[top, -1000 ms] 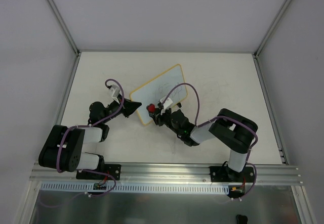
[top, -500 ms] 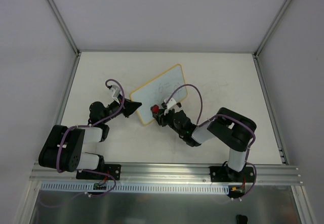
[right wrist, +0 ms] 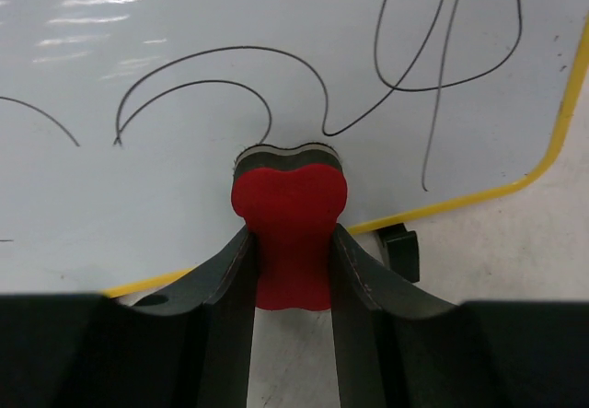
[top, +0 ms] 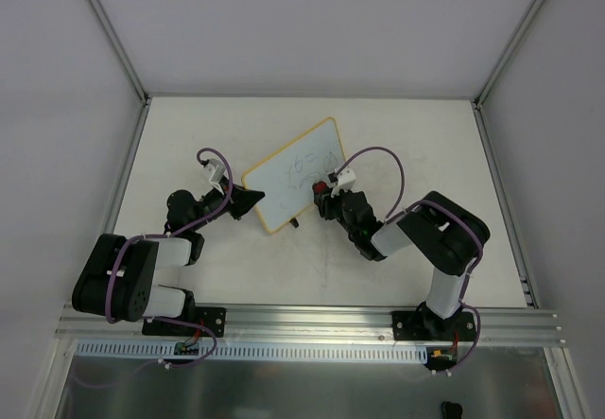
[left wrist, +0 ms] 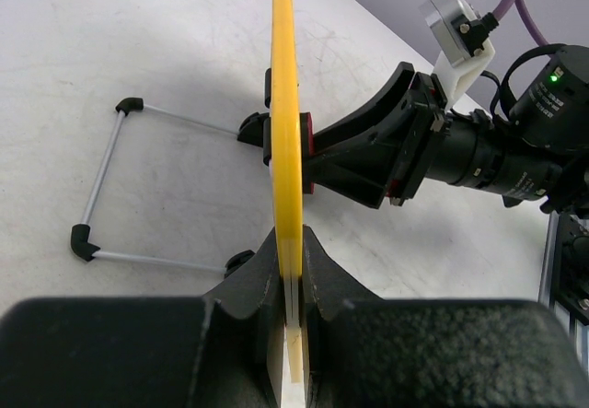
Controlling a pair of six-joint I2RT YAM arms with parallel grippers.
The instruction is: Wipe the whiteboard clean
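The whiteboard (top: pixel 295 173) stands tilted on the table, white with a yellow frame and dark scribbles near its middle and right. My left gripper (top: pixel 253 201) is shut on its lower left edge; in the left wrist view the yellow edge (left wrist: pixel 283 104) runs up from between my fingers. My right gripper (top: pixel 324 196) is shut on the red eraser (top: pixel 319 188), whose dark felt face presses on the board near its lower right edge. The right wrist view shows the eraser (right wrist: pixel 289 224) against the board (right wrist: pixel 184 150) below curved pen lines.
The board's wire stand with black feet (left wrist: pixel 101 187) rests on the table behind the board. A black foot (right wrist: pixel 401 250) shows under the board's lower edge. Metal frame posts and grey walls bound the table (top: pixel 425 154).
My right gripper has moved right along the board's lower edge with the eraser, uncovering scribbles in the board's middle. My left gripper has kept its hold.
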